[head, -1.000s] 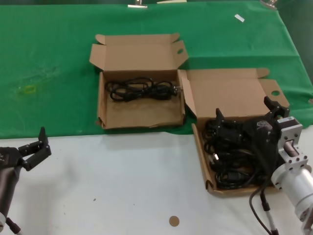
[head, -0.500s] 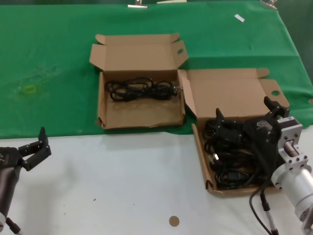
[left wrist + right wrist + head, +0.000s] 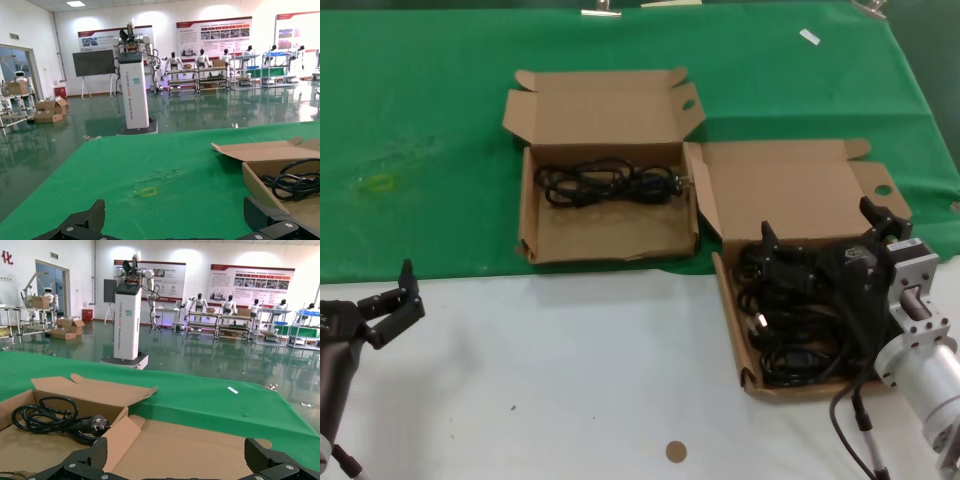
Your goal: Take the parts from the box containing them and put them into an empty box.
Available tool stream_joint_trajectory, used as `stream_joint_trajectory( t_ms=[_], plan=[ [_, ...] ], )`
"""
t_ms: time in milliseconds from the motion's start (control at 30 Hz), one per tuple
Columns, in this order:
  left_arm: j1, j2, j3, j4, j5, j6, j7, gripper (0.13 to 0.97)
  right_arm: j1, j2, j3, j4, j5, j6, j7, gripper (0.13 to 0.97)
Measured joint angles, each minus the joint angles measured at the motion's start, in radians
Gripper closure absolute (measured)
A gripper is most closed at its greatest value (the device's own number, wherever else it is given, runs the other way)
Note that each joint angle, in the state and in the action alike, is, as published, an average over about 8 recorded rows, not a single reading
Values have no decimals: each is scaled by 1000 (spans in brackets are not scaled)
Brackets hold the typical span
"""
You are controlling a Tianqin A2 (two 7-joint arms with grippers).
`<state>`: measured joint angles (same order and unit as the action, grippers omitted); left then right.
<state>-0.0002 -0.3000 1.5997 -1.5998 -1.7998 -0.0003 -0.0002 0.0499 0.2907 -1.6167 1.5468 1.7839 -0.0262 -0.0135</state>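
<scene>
The box containing the parts (image 3: 732,340) lies at the right with its lid open, half on the white table. It is packed with black coiled cable bundles (image 3: 790,345). My right gripper (image 3: 820,224) hangs open just above those bundles, nothing between its fingers; in the right wrist view, the right gripper (image 3: 175,456) faces the box's lid (image 3: 190,440). The empty box (image 3: 610,235) sits on the green cloth, left of the full one, and one cable bundle (image 3: 605,185) lies in it, also seen as the cable (image 3: 52,417). My left gripper (image 3: 392,303) waits open at the near left.
A green cloth (image 3: 420,120) covers the far half of the table; the near half is a white tabletop (image 3: 570,380). A small brown disc (image 3: 675,451) lies near the front edge. A faint yellow mark (image 3: 378,183) shows on the cloth at left.
</scene>
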Motion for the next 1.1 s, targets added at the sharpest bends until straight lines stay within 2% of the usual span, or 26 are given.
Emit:
stream_joint_trajectory(
  t_ms=[1100],
  plan=[
    [0,0,0,0,0,0,0,132,0,0,0,0,0,0,0,129]
  ],
)
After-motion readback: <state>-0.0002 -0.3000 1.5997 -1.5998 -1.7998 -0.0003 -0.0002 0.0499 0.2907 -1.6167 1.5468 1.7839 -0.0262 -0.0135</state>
